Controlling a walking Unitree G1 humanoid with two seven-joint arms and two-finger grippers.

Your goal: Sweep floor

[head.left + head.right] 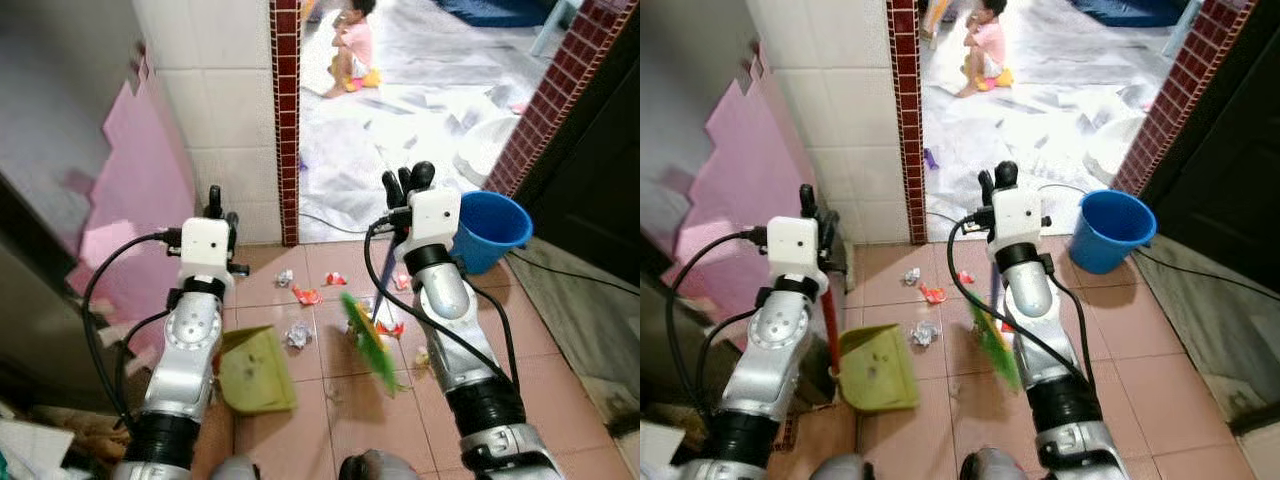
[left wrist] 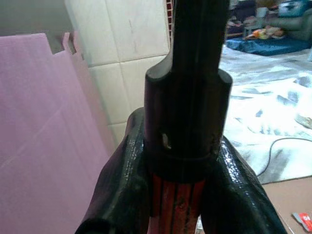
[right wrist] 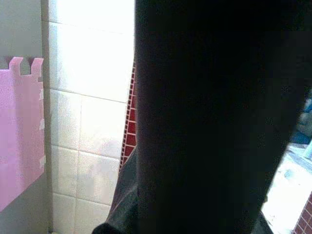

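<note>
- the right wrist view is nearly blacked out by a dark shaft close to the lens, so i cannot tell how the right gripper [image 1: 405, 183] stands.
- the green-bristled broom [image 1: 370, 343] below that arm is smeared by blur, its head over the terracotta tiled floor [image 1: 560, 370].
- the left wrist view shows what the head views hide: the left gripper [image 2: 181, 161] has both black fingers [image 2: 122, 190] clamped on the red-and-black handle [image 1: 829, 325].
- the olive green plastic dustpan [image 1: 877, 370] rests on the tiles by the left arm.
- crumpled paper scraps [image 1: 297, 334] lie between dustpan and broom.
- a blue plastic bucket [image 1: 490, 228] stands near the doorway.
- a person [image 1: 352, 45] sits beyond it, partly cut off.
</note>
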